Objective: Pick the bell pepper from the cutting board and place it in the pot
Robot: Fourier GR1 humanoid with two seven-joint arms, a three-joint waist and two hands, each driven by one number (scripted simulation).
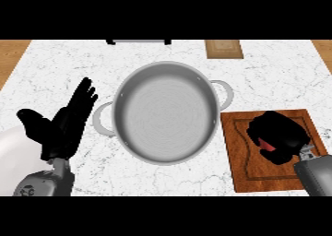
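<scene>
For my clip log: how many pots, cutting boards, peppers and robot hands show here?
pot: 1
cutting board: 1
bell pepper: 1, red, mostly hidden inside the curled right hand
hands: 2, counting the open left hand
Total: 5

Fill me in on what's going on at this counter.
The robot's right hand is curled round a red bell pepper over the wooden cutting board, at the right; most of the pepper is hidden. The pot stands empty at the middle of the counter, left of the board. The left hand rests open at the left, fingers up.
</scene>
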